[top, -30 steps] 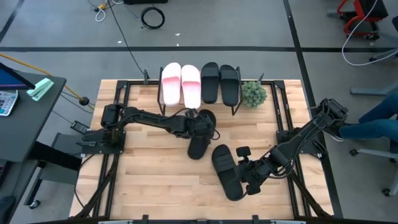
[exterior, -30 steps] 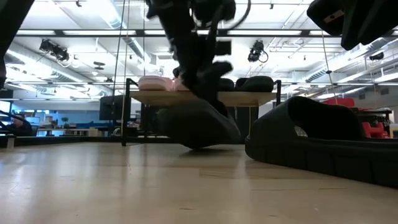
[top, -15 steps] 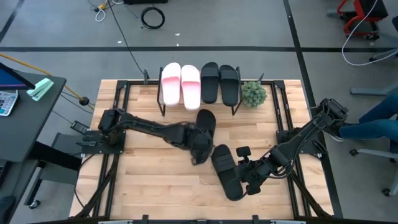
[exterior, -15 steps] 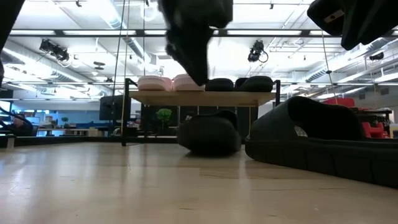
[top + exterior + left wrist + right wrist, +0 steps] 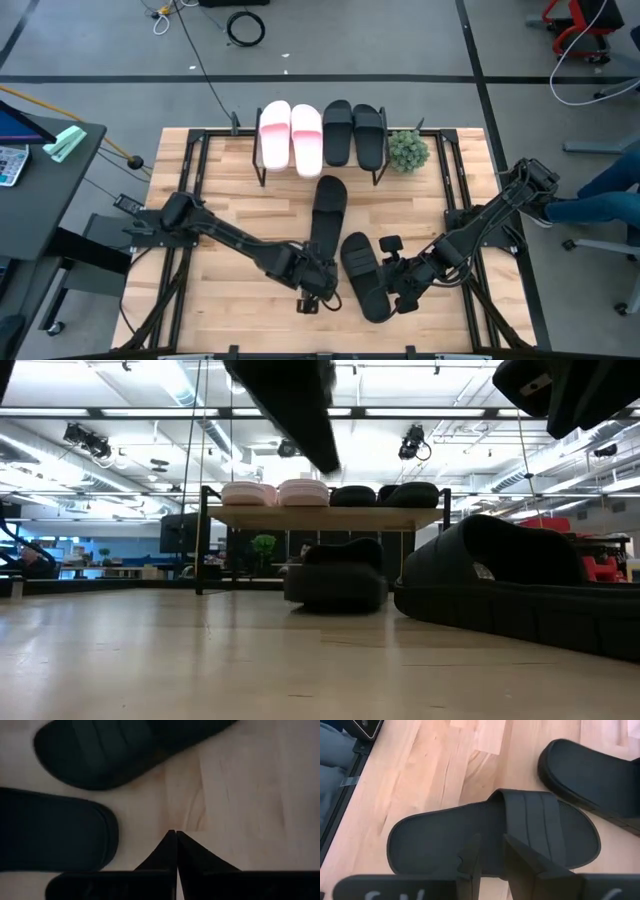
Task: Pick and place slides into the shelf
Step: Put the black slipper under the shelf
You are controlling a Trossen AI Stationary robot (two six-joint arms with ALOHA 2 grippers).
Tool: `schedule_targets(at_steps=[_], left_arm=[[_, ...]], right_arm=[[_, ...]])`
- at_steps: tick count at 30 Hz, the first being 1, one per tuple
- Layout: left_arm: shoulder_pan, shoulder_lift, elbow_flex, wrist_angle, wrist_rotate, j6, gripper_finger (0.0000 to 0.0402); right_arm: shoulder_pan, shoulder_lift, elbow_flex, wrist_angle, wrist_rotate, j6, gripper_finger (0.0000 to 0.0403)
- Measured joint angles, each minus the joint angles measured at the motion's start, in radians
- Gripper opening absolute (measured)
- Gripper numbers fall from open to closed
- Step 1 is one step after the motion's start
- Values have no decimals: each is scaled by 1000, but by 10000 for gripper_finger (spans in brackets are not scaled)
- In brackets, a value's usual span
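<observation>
Starting at the left, we see the left gripper low over the table, its fingers pressed together on nothing, just beside the heel end of a black slide lying flat in front of the shelf. On the shelf top sit two pink slides and, to their right, two black slides. Next comes the second loose black slide, angled and nearly touching the first. Over its middle hovers the right gripper, fingers slightly apart above its footbed, not clamping it. A small green plant stands beside the shelf's right end.
</observation>
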Motion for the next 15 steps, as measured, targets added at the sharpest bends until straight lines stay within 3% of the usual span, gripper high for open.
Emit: schedule_targets(at_steps=[8, 15], left_arm=[[40, 138, -2, 15, 0, -38, 4], [104, 186, -1, 29, -3, -29, 2]], right_arm=[[1, 0, 0, 11, 0, 72, 82], [1, 0, 0, 6, 0, 73, 82]])
